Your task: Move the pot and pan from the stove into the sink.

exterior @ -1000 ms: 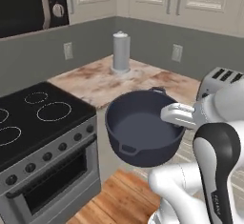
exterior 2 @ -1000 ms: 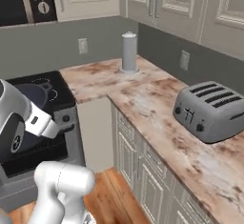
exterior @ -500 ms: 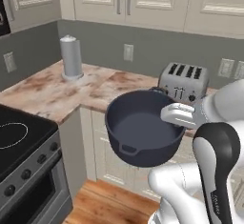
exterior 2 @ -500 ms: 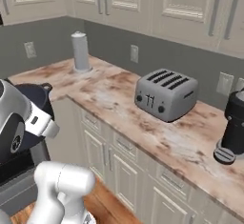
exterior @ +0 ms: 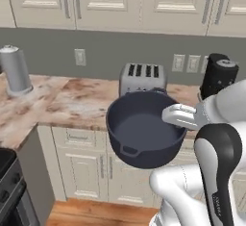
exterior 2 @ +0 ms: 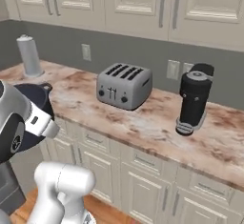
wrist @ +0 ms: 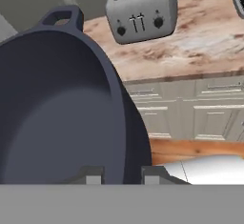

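Pot (exterior: 144, 131) hangs in the air, off any surface, in front of the counter's (exterior: 72, 105) front edge near the toaster (exterior: 141, 78). Gripper (wrist: 121, 175) is nearly closed, its fingers pinching the pot's rim.

kitchen | cabinets (exterior 2: 143, 4) | marble counter (exterior 2: 157, 123) | toaster (exterior 2: 124, 86)

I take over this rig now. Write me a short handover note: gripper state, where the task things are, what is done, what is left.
Gripper: shut on the rim of the pot.
Pot: held in the air in front of the counter, near the toaster; it looks empty.
Stove: its corner is at the lower left of the left base view.
Done: pot is off the stove.
Left: put the pot in the sink, then move the pan there too.
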### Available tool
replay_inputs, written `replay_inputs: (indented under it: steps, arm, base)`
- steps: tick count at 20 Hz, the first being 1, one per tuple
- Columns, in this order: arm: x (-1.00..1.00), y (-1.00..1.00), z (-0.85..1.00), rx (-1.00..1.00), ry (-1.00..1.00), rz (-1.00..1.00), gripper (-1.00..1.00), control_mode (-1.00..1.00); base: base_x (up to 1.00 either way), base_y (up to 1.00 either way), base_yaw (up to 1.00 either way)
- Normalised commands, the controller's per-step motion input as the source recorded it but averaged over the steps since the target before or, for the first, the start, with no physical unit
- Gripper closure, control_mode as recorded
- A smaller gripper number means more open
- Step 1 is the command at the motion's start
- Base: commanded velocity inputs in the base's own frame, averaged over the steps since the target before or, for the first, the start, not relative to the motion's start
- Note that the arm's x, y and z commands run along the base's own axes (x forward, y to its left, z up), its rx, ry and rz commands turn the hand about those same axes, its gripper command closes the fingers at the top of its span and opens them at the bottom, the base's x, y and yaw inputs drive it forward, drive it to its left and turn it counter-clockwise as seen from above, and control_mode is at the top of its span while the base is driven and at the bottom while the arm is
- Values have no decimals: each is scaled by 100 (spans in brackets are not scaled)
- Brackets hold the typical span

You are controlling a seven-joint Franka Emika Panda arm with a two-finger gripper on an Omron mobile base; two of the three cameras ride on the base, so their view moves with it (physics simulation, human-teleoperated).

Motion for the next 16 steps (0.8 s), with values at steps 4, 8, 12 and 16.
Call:
replay_inputs:
  steps: [4, 8, 12, 16]
  arm:
    - [0, 0, 0, 0, 0, 0, 100, 100]
    - [0, 0, 0, 0, 0, 0, 100, 100]
    - [0, 0, 0, 0, 0, 0, 100, 100]
    - [0, 0, 0, 0, 0, 0, 100, 100]
  base:
    - [0, -3, -50]
    - [3, -2, -38]
    - [0, -6, 0]
    - [6, -61, -6]
